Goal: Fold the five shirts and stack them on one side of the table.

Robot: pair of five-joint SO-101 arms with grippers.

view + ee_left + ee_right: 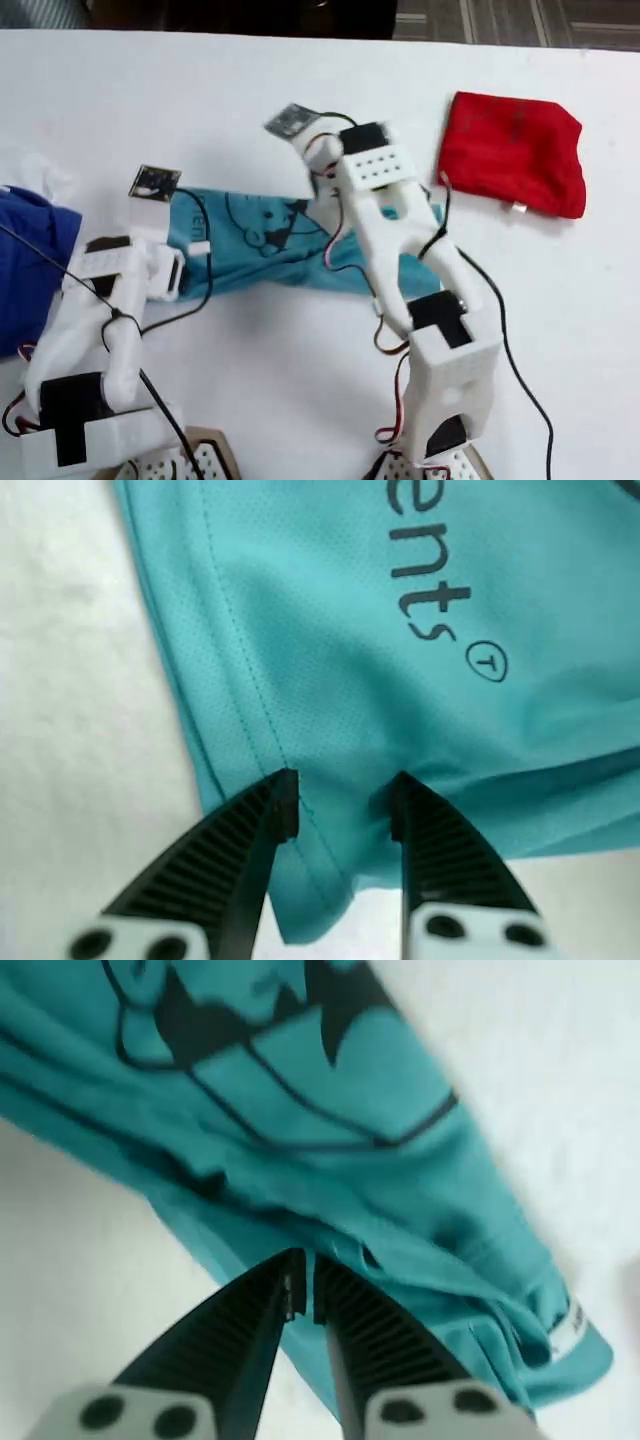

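A teal shirt (pixel 270 245) with dark print lies in a long folded strip across the middle of the white table (pixel 300 380). My left gripper (pixel 342 805) is open, its two fingers resting on the shirt's hem corner (pixel 300 880) at the strip's left end (pixel 185 260). My right gripper (pixel 304 1285) is nearly shut and empty above the teal shirt (pixel 330 1160), near the strip's upper middle (pixel 322 190). A folded red shirt (pixel 515 150) sits at the back right. A blue shirt (pixel 30 260) lies bunched at the left edge.
A bit of white cloth (pixel 35 170) lies above the blue shirt. Both arm bases (pixel 450 390) stand at the front edge with cables trailing. Bare table spreads along the back and at the front right.
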